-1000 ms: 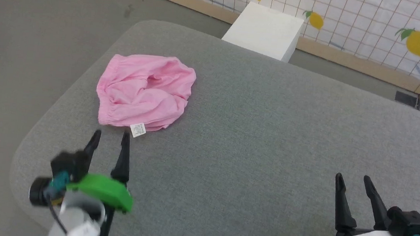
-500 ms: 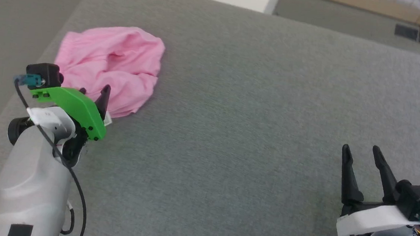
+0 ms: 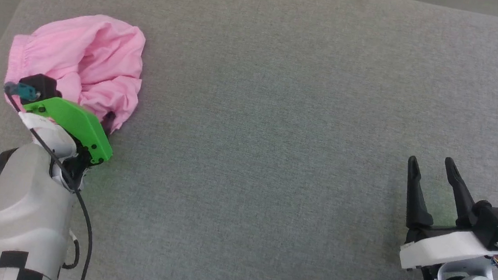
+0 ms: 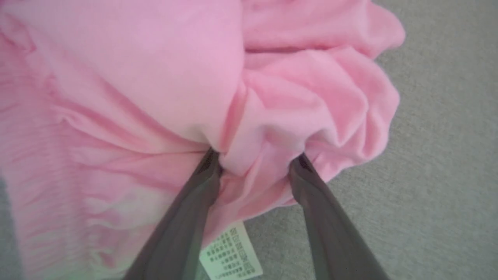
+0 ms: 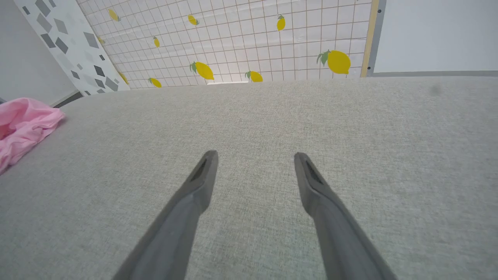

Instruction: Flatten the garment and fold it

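Garment crumpled, upper left on grey surface; left claw released, astride fold, probably to pinch it; right claw released, idle lower right.

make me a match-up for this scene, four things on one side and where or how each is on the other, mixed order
Things:
1. garment
2. left gripper
3. right gripper
4. label

States:
a. over the bare grey cushion, jaws apart, nothing between them
b. pink, crumpled in a heap at the robot's left
c. white with print, sticking out from the cloth's edge
d. pushed into the pink cloth, a fold between its open jaws

Pairs: 1-b, 2-d, 3-a, 4-c
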Controlling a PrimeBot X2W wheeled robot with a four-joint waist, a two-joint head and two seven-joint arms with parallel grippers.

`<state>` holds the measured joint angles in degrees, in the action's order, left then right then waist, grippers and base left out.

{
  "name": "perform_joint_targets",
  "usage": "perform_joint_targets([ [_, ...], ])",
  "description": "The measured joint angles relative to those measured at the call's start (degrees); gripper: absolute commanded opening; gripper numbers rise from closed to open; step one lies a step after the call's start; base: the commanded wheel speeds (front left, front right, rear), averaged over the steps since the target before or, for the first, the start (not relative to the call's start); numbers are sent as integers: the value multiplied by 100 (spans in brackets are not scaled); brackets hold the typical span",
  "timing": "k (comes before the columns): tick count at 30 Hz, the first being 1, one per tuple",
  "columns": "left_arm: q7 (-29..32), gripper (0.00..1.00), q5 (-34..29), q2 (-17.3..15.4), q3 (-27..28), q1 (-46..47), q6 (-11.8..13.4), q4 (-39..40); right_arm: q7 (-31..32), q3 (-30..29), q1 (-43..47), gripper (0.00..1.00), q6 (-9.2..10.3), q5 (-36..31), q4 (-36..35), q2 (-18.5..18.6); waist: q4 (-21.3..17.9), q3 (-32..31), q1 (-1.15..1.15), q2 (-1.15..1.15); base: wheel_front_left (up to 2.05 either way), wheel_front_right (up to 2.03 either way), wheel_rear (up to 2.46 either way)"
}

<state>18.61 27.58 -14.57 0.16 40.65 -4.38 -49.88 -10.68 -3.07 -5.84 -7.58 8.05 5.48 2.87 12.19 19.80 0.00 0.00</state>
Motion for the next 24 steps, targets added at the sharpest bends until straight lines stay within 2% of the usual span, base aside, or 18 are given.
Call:
perform_joint_targets([
  [2,-160,0,-3,11,-12,-1,40,-18,-2,4,2,100,0,12,38,-1,-6,-41,0,0,0,0,0],
  [6,-867,0,-52,85,-70,51,-18,208,-49,5,37,100,0,63,153,1,29,-198,0,0,0,0,0],
  [12,-1532,0,-21,165,-334,712,-226,1204,-169,193,126,100,0,309,390,-2,85,-632,0,0,0,0,0],
  [16,-1592,0,207,302,-686,1038,-266,2082,-250,312,131,100,0,463,530,-2,1,-915,0,0,0,0,0],
  [21,-1469,0,821,593,-1323,1235,-271,3284,-315,345,158,100,0,584,653,-4,-326,-1138,-1,0,0,0,0],
  [24,-1316,0,1046,670,-1663,1215,-272,3697,-349,275,226,100,0,628,689,-2,-575,-1203,-1,0,0,0,0],
])
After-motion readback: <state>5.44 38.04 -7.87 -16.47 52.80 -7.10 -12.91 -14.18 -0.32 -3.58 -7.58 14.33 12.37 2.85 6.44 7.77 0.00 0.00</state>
